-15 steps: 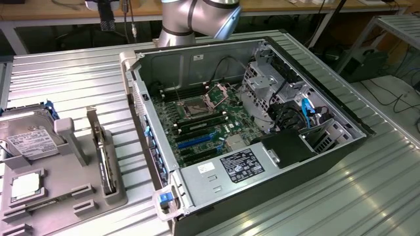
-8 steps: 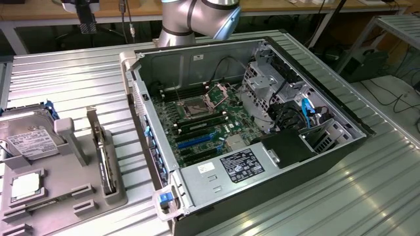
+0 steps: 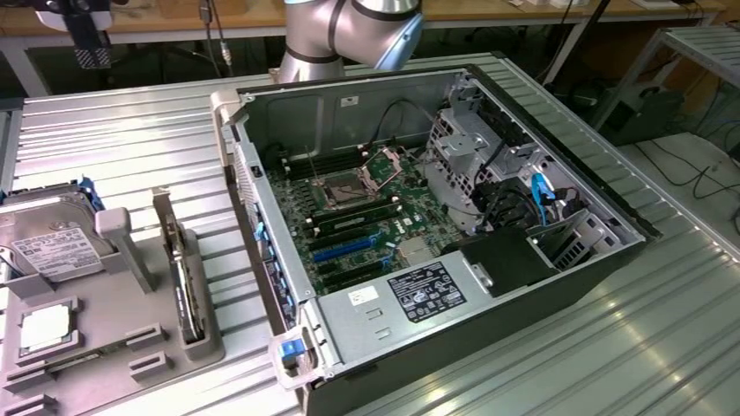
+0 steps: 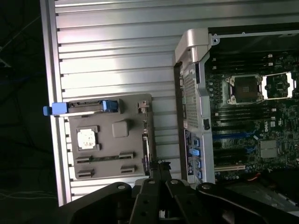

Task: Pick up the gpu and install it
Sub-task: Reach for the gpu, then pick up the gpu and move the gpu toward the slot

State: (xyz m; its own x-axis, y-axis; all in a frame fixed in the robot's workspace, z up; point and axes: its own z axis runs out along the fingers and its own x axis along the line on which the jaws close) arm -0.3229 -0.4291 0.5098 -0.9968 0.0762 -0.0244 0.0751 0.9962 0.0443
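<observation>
Tool [image 4: 159, 166] closed, well apart fr. gpu [image 4: 145, 142] standing on edge.

A ribbed metal counter [image 3: 116, 147] is seen, and a grey holder tray [image 3: 104, 334] is set on it at the exterior view's left. A boxy silver hard drive [image 3: 47, 247] with a white label and blue side rails is held at one end of the tray. A small square silver processor chip [image 3: 44, 322] is seated in a recess near it. An open computer case [image 3: 521, 321] is laid on its side toward the exterior view's right, close to the tray but apart from it. Inside, a green motherboard [image 3: 399, 195] is exposed. Its processor socket [image 3: 347, 184] is left open, with dark memory sticks [image 3: 347, 221] and blue slots [image 3: 345, 251] ranged beside it. A power supply [image 3: 382, 303] bearing a black label is mounted at the near end. A blue cable [image 3: 539, 195] is routed beside the drive cage [image 3: 463, 147].
</observation>
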